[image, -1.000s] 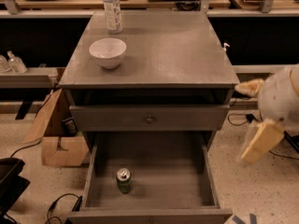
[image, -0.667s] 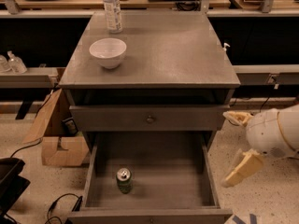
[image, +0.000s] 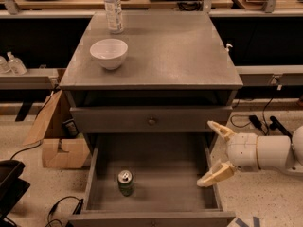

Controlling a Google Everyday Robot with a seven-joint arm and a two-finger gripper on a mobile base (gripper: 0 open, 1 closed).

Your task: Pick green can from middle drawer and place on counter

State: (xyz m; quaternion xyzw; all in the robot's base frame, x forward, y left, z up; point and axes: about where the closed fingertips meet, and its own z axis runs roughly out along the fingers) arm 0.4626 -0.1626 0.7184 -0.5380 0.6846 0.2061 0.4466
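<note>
The green can [image: 125, 182], small with a silver lid, stands upright on the floor of the open middle drawer [image: 156, 174], left of its centre. My gripper [image: 215, 152] comes in from the right on a white arm and sits over the drawer's right wall, fingers spread open and empty, well right of the can. One tan fingertip [image: 210, 178] hangs over the drawer's right side, the other [image: 218, 127] is near the upper drawer face. The grey counter [image: 165, 51] lies above.
A white bowl [image: 109, 53] and a clear plastic bottle [image: 113, 8] stand on the counter's left part. A shallower drawer face with a round knob [image: 152, 121] sits above the open drawer. A cardboard box [image: 57, 136] and cables lie on the floor at left.
My gripper has moved down and leftward from beside the cabinet to the open drawer's right wall. The can, bowl and bottle have not moved.
</note>
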